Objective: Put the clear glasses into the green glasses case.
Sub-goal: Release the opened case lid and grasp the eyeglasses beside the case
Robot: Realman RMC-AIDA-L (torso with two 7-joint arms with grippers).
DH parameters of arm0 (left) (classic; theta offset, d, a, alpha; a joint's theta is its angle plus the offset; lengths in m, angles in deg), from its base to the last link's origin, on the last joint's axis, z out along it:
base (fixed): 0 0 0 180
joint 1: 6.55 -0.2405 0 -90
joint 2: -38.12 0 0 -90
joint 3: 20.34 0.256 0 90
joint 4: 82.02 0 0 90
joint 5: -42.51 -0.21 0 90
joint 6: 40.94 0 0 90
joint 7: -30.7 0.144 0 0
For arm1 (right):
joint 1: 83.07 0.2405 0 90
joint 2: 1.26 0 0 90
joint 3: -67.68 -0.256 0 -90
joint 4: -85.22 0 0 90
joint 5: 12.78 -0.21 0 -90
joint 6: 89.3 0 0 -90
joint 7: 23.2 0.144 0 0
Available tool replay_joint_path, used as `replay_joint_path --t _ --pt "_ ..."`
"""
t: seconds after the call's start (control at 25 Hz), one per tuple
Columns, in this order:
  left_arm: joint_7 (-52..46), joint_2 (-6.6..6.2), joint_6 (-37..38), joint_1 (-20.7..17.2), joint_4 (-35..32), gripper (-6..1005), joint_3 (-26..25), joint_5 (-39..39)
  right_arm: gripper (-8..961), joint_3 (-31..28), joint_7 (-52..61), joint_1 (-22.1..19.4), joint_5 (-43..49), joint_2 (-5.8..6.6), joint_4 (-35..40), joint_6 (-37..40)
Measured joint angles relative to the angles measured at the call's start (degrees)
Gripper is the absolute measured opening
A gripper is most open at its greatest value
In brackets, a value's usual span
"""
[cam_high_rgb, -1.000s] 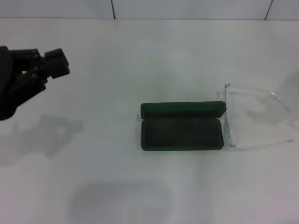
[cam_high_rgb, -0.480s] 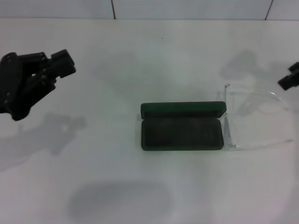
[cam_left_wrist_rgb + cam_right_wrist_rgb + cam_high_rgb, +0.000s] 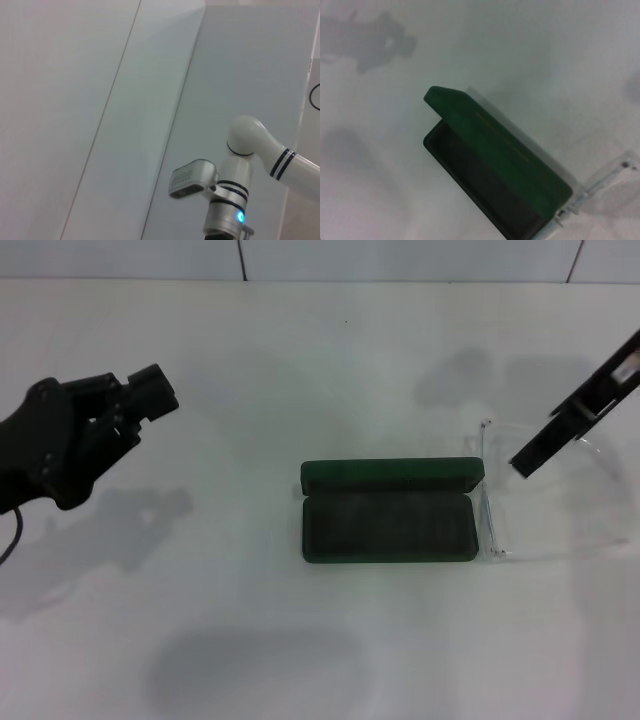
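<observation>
Lying unfolded on the tabletop point(image 3: 330, 370), the glasses point(image 3: 520, 490) sit just beside the right end of the case point(image 3: 388, 512), their front close against that end and their thin arms stretching away from it. The case stands open with its lid raised at the far side and its dark lining bare, so nothing is in it yet. Above the glasses, the right gripper point(image 3: 530, 455) reaches in from the right edge as a dark slanting shape; whether its fingers are apart or together cannot be told from these views. The right wrist view looks down on the case and one clear corner of the glasses beside it. Well off to the left, the left gripper point(image 3: 150, 395) hangs above the bare tabletop, far from both things, and its state cannot be told either. The step in hand looks like the approach to the pick-up, with the right arm the likely worker. The next move probably calls for lowering onto the frame and taking a gentle, centred hold, since the thin plastic could slip or skid against the case.
</observation>
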Motion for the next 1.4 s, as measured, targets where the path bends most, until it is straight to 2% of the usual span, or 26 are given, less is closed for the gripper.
replay_joint_path --t 0.2,0.32,0.4,0.8,1.4 --pt "2.76 0.01 0.0 0.45 0.58 94 0.28 -1.38 528 7.67 4.58 2.37 1.89 -0.81 -5.64 -5.32" --pt "4.1 -0.07 0.0 0.64 0.6 93 0.19 -1.6 527 9.19 5.32 2.49 2.27 -1.8 -7.51 -6.47" --pt "5.11 -0.15 0.0 0.67 0.61 93 0.08 -1.63 528 10.14 6.05 2.04 1.87 -1.97 -8.23 -8.31" --pt "9.81 -0.19 -0.29 1.57 0.68 93 0.14 -4.38 521 10.2 8.83 2.42 -0.56 -1.69 -11.44 -11.58" --pt "9.98 -0.18 -0.04 2.62 0.75 92 0.43 -5.28 510 10.16 9.21 1.81 -0.77 -1.71 -15.88 -16.95"
